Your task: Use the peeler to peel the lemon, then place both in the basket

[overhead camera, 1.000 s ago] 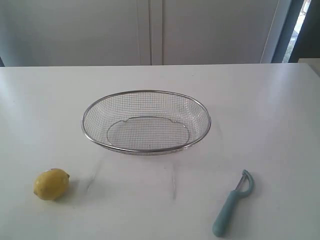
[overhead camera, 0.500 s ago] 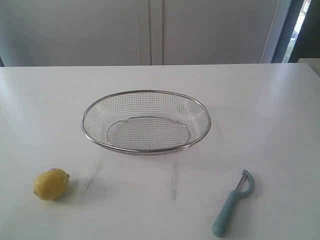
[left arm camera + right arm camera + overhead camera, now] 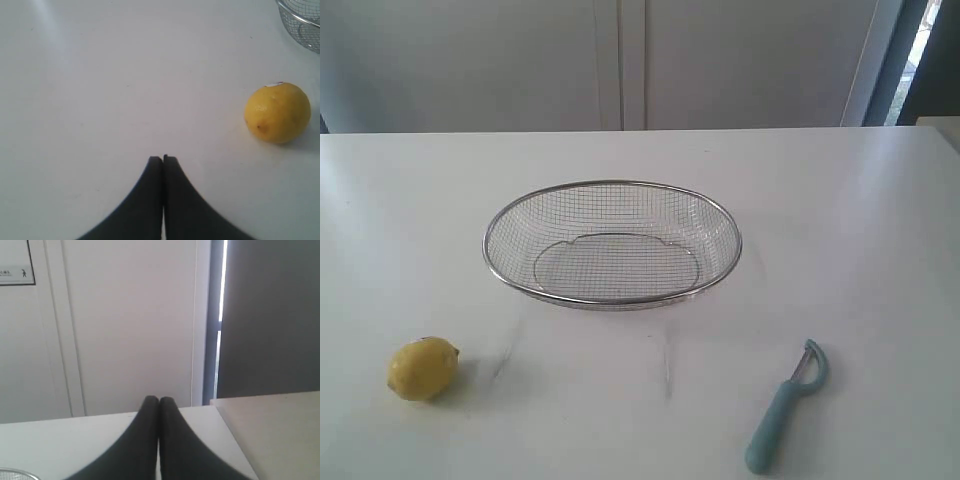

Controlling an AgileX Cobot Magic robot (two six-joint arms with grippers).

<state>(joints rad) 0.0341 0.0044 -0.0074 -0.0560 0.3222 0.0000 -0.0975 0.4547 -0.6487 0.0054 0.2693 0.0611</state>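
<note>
1. The lemon (image 3: pixel 422 368) lies whole on the white counter (image 3: pixel 860 220), low left in the exterior view.
2. The peeler (image 3: pixel 783 408) lies low right, well apart; the basket (image 3: pixel 610 303) stands between them, farther back.
3. The left tool (image 3: pixel 163 159) is clenched on nothing, near the lemon. The right tool (image 3: pixel 159 400) is likewise clenched and aimed at the wall.

Before me, a white table (image 3: pixel 840 200) holds a mesh basket (image 3: pixel 620 304) at centre, lemon (image 3: pixel 422 368) near left, peeler (image 3: pixel 780 410) near right.
</note>
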